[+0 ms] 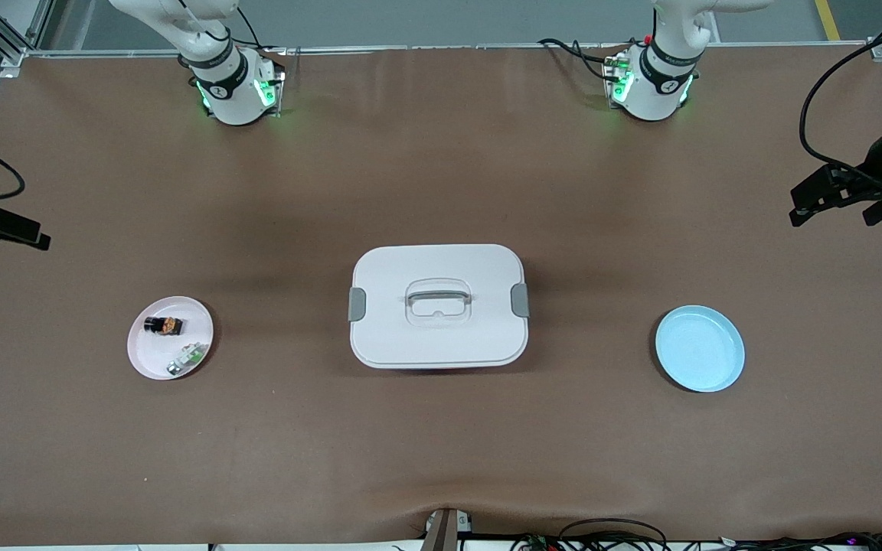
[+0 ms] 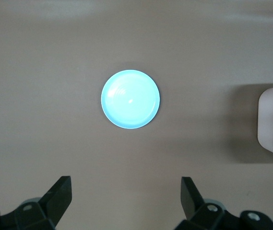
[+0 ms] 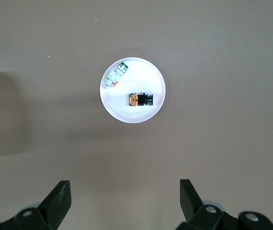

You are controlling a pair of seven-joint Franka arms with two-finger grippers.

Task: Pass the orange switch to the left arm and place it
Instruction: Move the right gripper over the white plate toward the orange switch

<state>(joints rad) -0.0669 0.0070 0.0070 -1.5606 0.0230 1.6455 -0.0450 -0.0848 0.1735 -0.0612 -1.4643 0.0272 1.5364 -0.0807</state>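
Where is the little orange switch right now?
The orange switch lies on the pink plate toward the right arm's end of the table, beside a small green-and-white part that sits nearer the front camera, with the white box mid-table.

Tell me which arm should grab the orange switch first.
Right. The orange switch lies in the pink plate at the right arm's end of the table; the right gripper hangs open above it. The left gripper, open, is over the blue plate, past the box.
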